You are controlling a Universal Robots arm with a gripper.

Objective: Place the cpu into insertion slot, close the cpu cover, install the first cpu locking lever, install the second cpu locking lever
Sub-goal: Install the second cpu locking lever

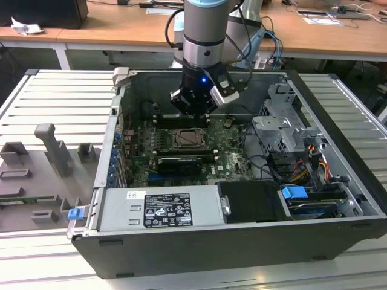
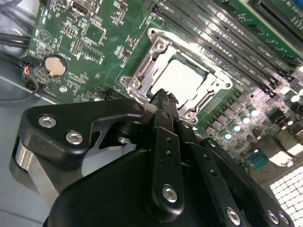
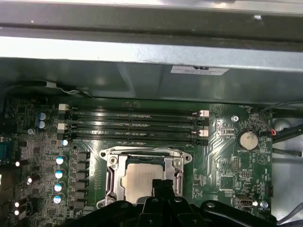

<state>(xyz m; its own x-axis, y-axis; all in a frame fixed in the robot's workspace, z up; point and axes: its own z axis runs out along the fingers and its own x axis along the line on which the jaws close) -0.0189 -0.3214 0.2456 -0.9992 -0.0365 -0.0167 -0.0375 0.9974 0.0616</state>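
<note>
1. Exterior view: open computer case [image 1: 338, 199] lying on a slatted metal bench [image 1: 54, 103]. The arm [image 1: 205, 30] descends from 12 o'clock; its gripper [image 1: 192, 112] hangs just above the green motherboard [image 1: 230, 154]. The insertion slot [image 1: 184, 140] sits directly at the gripper's 6 o'clock, with a black card [image 1: 179, 164] beyond it at 6 o'clock. Grey power supply [image 1: 160, 208] along the near wall; blue tab [image 1: 294, 194] at 4 o'clock.

2. Second wrist view: the cpu [image 2: 180, 80], pale and flat, lies seated in the insertion slot [image 2: 142, 71], with the cpu cover [image 2: 215, 90] framing it, lowered. The gripper [image 2: 163, 97] has its fingertips pressed together, pinching nothing, poised at the socket's near edge. Coin battery [image 2: 55, 65] at the socket's 9 o'clock; memory slots [image 2: 222, 33] at 1 o'clock.

3. First wrist view: cpu [image 3: 142, 182] in the socket, cover [image 3: 113, 172] around it. Memory slots [image 3: 132, 125] at 12 o'clock, battery [image 3: 247, 139] at 3 o'clock, a capacitor row [image 3: 59, 179] at 9 o'clock.
</note>
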